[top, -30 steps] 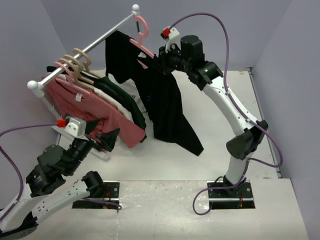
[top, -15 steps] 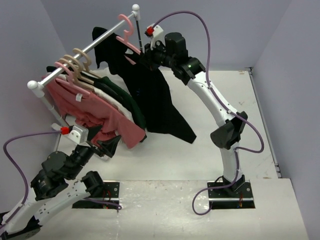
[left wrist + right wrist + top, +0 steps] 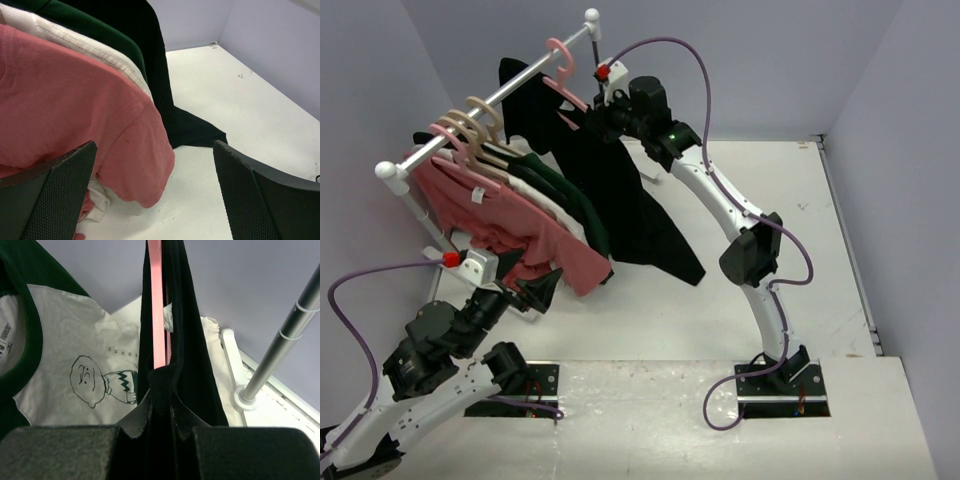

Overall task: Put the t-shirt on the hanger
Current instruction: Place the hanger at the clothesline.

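The black t-shirt [image 3: 620,190] hangs draped over the pink hanger [image 3: 563,88]. The hanger's hook sits at the metal rail [image 3: 510,88], near its far end; I cannot tell if it rests on it. My right gripper [image 3: 596,118] is shut on a fold of the t-shirt's shoulder over the hanger's arm. In the right wrist view the pinched black cloth [image 3: 195,340] and the pink hanger bar [image 3: 158,315] run up from the gripper [image 3: 161,390]. My left gripper [image 3: 546,286] is open and empty, low beside the salmon-pink shirt [image 3: 75,100]; the t-shirt's hem [image 3: 195,132] touches the table.
Other shirts hang on the rail: salmon-pink [image 3: 510,220] on a pink hanger, white [image 3: 85,47] and dark green [image 3: 565,195] on beige ones [image 3: 480,125]. A white shirt with a cartoon print [image 3: 75,375] hangs next to the t-shirt. The rack's upright pole [image 3: 285,335] stands at the right.
My right arm has carried the hanger and t-shirt left and down toward the rail; the hook now sits at the rail. My left arm has hardly moved.
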Available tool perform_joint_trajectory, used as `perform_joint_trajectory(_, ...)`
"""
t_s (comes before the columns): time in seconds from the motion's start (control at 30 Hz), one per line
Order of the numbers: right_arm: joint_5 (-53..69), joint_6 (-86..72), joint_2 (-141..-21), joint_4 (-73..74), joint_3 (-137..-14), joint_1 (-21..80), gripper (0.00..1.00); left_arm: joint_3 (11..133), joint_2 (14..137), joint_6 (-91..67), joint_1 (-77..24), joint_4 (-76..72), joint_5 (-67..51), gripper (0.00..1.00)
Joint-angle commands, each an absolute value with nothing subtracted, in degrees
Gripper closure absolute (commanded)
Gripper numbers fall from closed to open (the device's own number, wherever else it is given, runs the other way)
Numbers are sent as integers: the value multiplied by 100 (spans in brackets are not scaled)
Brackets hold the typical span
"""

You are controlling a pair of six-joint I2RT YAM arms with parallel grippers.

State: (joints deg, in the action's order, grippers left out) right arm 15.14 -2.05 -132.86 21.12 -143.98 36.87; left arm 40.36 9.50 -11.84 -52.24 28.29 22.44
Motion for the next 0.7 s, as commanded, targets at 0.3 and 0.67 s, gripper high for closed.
perform_joint_trajectory(0.3, 1147, -231, -13464, 962, -14934, 3850, 100, 3964, 1039, -1143, -5142, 2654, 2156, 0)
perform_joint_trajectory(0.67, 1041, 190, -12826, 1155, -13550, 3858, 100, 3964, 1081, -1143, -5092, 2663, 2203, 0)
